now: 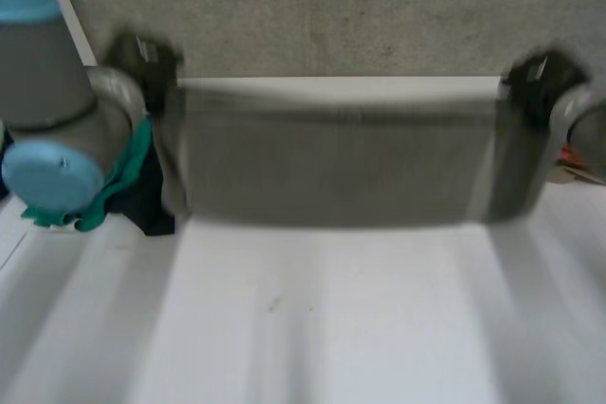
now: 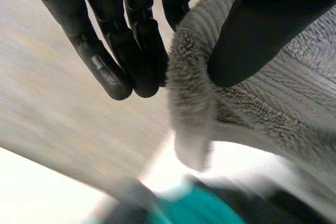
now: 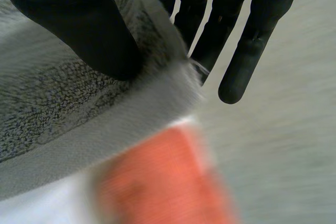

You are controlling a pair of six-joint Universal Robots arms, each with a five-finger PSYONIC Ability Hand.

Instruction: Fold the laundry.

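The left hand (image 1: pixel 144 61) pinches one upper corner of the grey towel (image 1: pixel 331 167) between thumb and fingers (image 2: pixel 131 45). The right hand (image 1: pixel 533 78) pinches the opposite corner likewise, above the white counter (image 1: pixel 312 319).

Open room over the near table (image 1: pixel 312 328); a stretched towel (image 1: pixel 331 167) spans the far side, seemingly green clothes (image 1: pixel 128 177) at left.

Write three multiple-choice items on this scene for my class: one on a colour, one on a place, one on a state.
1. What colour is the towel? A red B yellow C grey
2. Where is the green cloth? A beside the left arm B on the towel C in a basket
3. The left hand is: A open B pinching the towel C curled, empty
Answers: C, the head view shows it grey; A, it lies next to that arm; B, thumb and fingers clamp the towel's edge.
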